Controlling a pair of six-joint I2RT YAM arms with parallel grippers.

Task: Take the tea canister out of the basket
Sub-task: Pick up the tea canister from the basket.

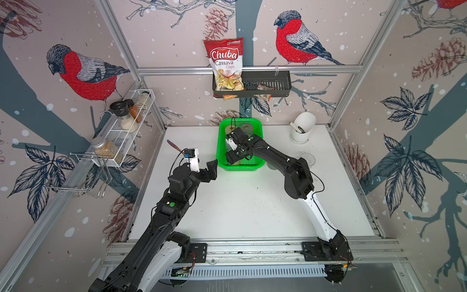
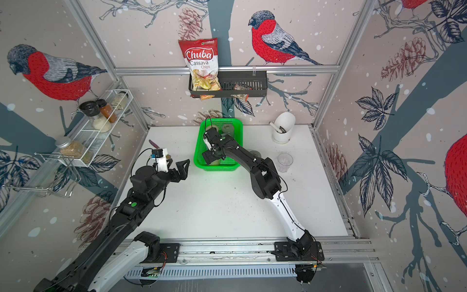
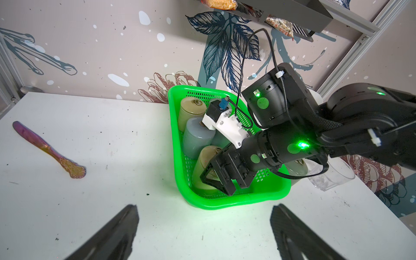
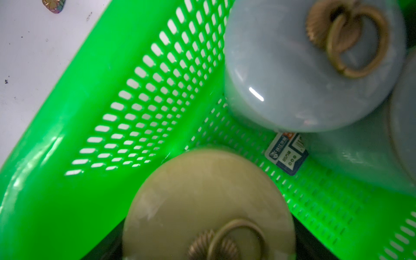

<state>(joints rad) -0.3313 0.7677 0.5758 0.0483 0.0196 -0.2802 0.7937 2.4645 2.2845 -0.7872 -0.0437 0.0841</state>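
Right jaws astride beige canister (image 3: 203, 162) in basket (image 3: 225, 203) (contact unclear).

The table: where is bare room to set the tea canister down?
Free: the wide patch of table in front of the basket, between the left arm and the right arm. Crowded: inside the basket, and right of it by the glass.

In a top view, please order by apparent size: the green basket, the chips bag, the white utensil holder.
Largest: green basket and chips bag, alike; the bag hangs nearer the camera, so unranked.
Smallest: white holder.
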